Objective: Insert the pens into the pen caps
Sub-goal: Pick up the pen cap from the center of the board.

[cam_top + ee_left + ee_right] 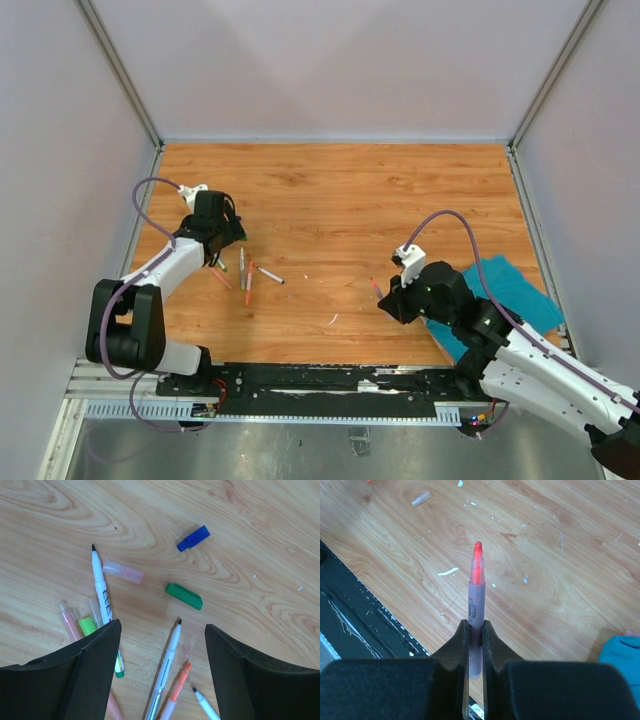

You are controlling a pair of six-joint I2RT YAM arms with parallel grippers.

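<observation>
While in end effector [475,626], red-tipped pen [476,587]

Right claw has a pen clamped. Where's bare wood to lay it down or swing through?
Free: the far half of the table, beyond left claw and right claw; also the strip between the loose pens and right claw, bar a small scrap. Crowded: under the left claw, pens and caps. Teal cloth covers the near right.
</observation>
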